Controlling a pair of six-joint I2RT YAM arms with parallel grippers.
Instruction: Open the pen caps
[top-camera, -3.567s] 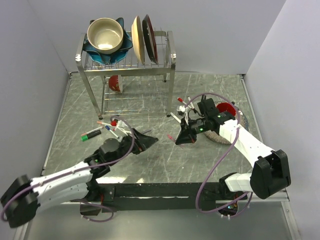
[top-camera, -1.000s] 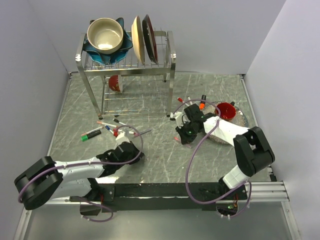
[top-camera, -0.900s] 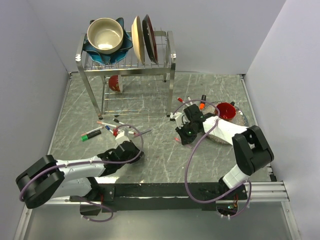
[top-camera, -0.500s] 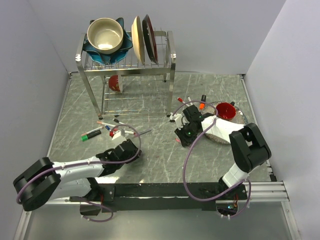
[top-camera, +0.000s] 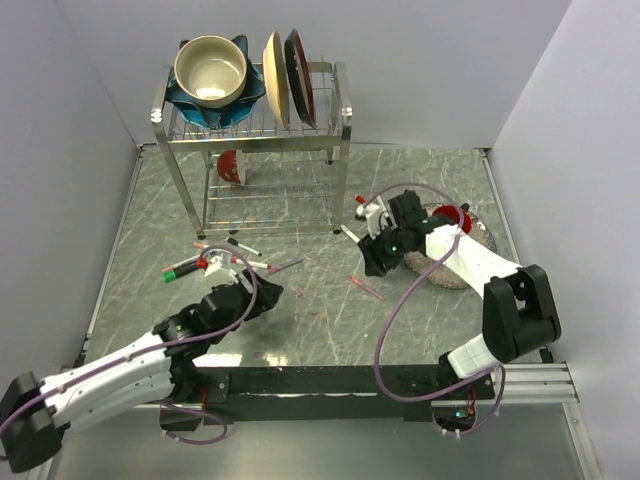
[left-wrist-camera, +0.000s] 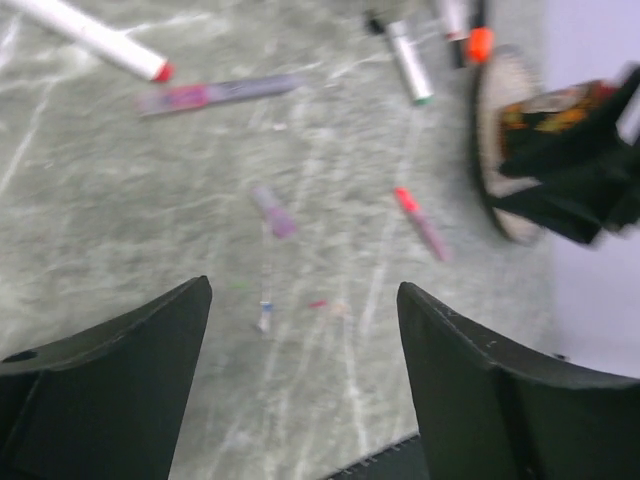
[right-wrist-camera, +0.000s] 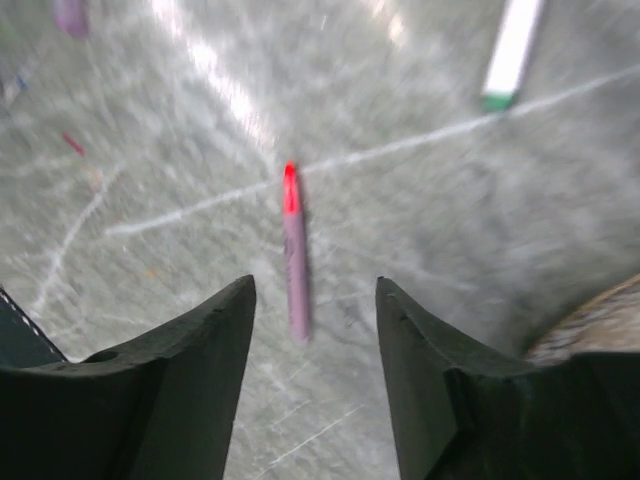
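A slim pink pen with a red tip lies flat on the worktop. It is just beyond the right jaws and in line with the gap between them. Those jaws stand apart and grip nothing. A short lilac cap lies loose on the stone ahead of the left jaws, which gape wide and empty. A green-and-black pen lies off to the left, near the dish rack.
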